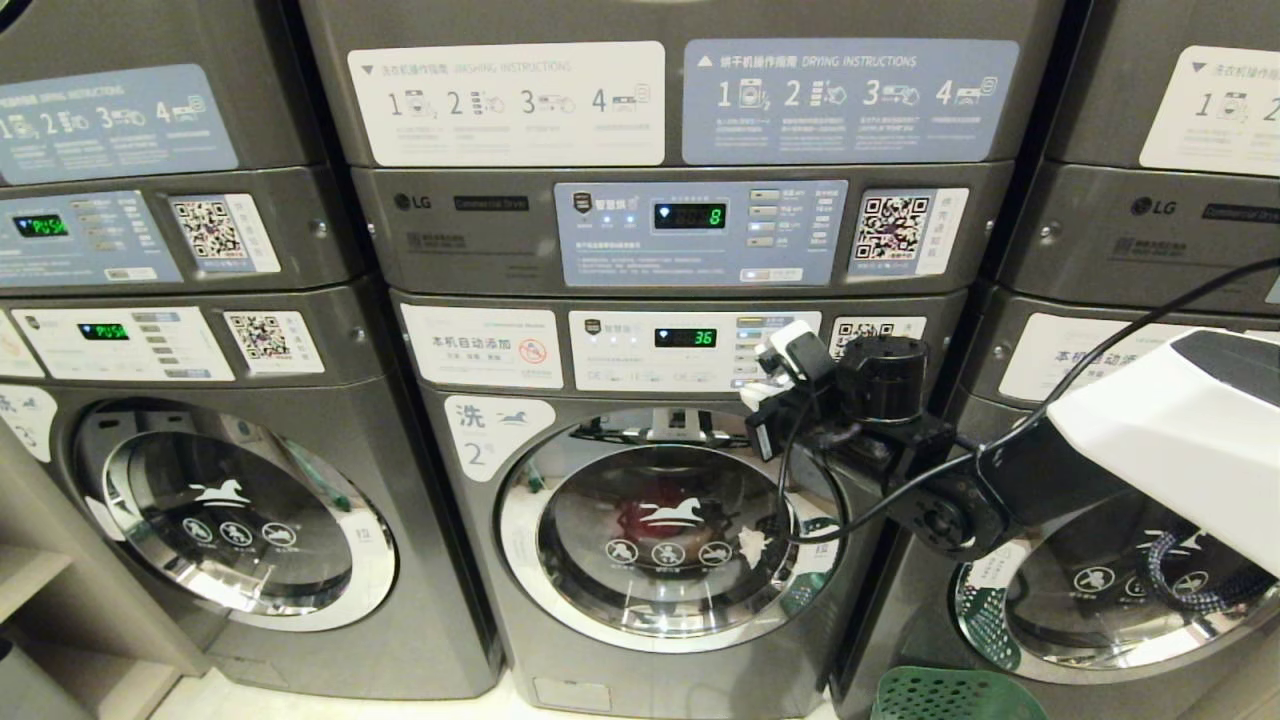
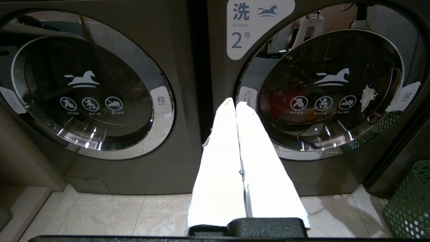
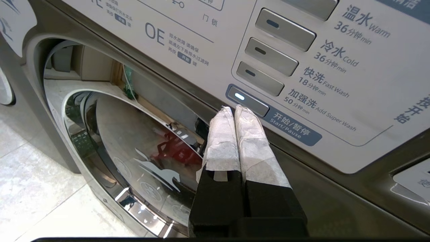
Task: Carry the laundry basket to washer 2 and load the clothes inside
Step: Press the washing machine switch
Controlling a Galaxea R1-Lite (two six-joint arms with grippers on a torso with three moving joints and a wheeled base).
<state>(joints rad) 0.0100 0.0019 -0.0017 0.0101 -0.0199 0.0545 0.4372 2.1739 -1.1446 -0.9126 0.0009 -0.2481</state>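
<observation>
Laundromat wall of grey front-loaders | washer 2 (image 1: 660, 520) centre, door shut, red clothes (image 3: 173, 153) inside | laundry basket (image 1: 955, 695) at 5 o'clock | right gripper (image 3: 235, 111) closed, empty, at Start/Pause button (image 3: 248, 101) | left gripper (image 2: 235, 104) closed, empty, low | step: starting cycle; next: press squarely.

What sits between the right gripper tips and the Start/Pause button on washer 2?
Nothing: in the right wrist view the shut right gripper points at the lit Start/Pause button on washer 2; contact unclear.
</observation>
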